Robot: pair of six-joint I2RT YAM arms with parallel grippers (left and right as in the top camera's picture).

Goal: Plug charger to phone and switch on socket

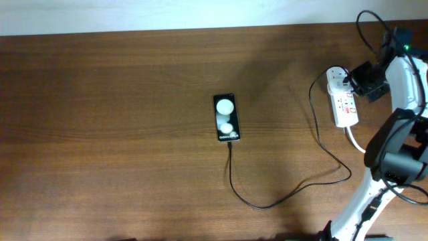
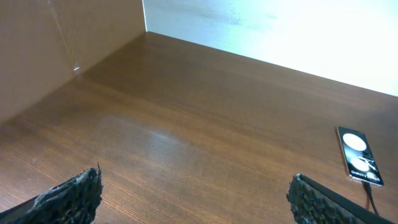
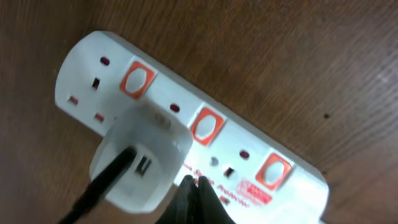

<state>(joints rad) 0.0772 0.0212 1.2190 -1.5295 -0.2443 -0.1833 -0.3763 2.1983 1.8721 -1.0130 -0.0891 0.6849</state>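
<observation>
Right gripper (image 3: 194,186), fingertips pressed together, we saw low over the socket (image 3: 81,81) beside its middle red switch (image 3: 205,124), charger (image 3: 140,158) plug head seated there, cable reaching the phone (image 1: 226,118) mid-table (image 1: 100,134), left gripper (image 2: 193,205) spread wide.

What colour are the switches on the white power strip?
The switches on the power strip are orange-red with paler centres, seen best in the right wrist view.
</observation>
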